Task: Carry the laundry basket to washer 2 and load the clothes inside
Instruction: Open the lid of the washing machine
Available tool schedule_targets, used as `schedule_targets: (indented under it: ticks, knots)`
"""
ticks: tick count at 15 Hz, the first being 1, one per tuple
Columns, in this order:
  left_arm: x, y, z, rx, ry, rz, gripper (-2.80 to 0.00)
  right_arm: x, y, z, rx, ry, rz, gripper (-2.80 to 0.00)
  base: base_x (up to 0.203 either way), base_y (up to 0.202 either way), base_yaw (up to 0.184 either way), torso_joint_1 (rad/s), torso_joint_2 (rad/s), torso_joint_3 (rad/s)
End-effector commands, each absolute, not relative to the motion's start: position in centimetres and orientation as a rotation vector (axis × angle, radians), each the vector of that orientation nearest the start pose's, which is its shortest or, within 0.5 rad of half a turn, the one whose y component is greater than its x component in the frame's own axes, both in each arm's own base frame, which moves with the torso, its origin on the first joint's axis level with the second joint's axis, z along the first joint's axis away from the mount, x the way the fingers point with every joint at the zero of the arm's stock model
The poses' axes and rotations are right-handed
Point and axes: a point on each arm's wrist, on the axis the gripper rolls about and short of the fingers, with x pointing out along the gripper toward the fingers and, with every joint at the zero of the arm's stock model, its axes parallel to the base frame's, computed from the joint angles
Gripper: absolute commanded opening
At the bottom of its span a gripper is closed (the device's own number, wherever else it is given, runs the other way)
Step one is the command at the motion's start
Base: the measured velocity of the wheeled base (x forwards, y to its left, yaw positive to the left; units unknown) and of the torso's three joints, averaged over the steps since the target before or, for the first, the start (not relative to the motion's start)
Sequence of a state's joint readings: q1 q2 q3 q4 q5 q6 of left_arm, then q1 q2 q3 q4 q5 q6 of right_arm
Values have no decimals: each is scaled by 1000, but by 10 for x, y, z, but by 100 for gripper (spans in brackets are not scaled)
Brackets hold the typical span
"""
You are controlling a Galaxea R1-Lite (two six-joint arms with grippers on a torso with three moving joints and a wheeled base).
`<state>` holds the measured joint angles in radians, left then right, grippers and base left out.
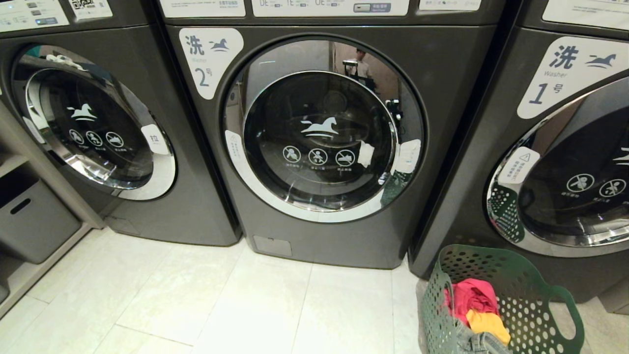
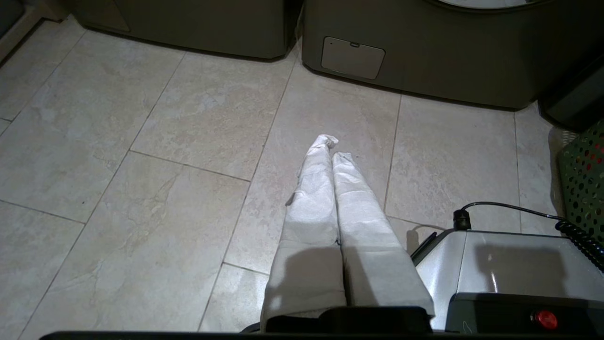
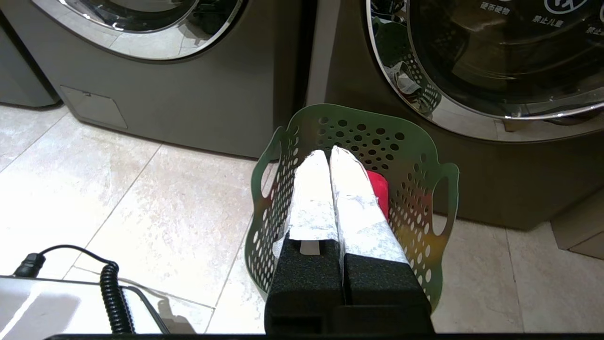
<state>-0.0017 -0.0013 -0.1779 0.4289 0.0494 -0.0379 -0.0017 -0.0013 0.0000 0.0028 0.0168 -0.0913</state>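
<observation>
Down on the pale tiled floor (image 1: 206,300), three grey washers stand side by side; washer 2 (image 1: 324,142) is the middle one, door shut. Right of it, before the washer marked 1 (image 1: 550,162), sits the laundry basket (image 1: 535,275) with clothes (image 1: 474,307) inside. Left gripper (image 2: 332,147) hangs over bare tile, fingers pressed together, empty. Right gripper (image 3: 329,155) hovers above the basket, likewise closed, empty.

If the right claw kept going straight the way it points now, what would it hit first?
Probably the dark green perforated plastic laundry basket: the shut right claw points at its open top, so it would likely meet the red garment inside or the far wall. Depth is unclear.
</observation>
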Motion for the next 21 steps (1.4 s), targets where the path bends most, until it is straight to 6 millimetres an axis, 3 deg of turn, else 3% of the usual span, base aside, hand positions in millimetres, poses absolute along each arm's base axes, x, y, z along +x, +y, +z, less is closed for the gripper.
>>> schedule_targets:
  ticks: [1,21]
  knots:
    - [-42,1,80,-32,252,52,-280,-23,0,75,-92,2,15,-280,0,0,0,0,0,0]
    - [-42,1,80,-32,254,52,-280,-23,0,75,-75,2,15,-280,0,0,0,0,0,0]
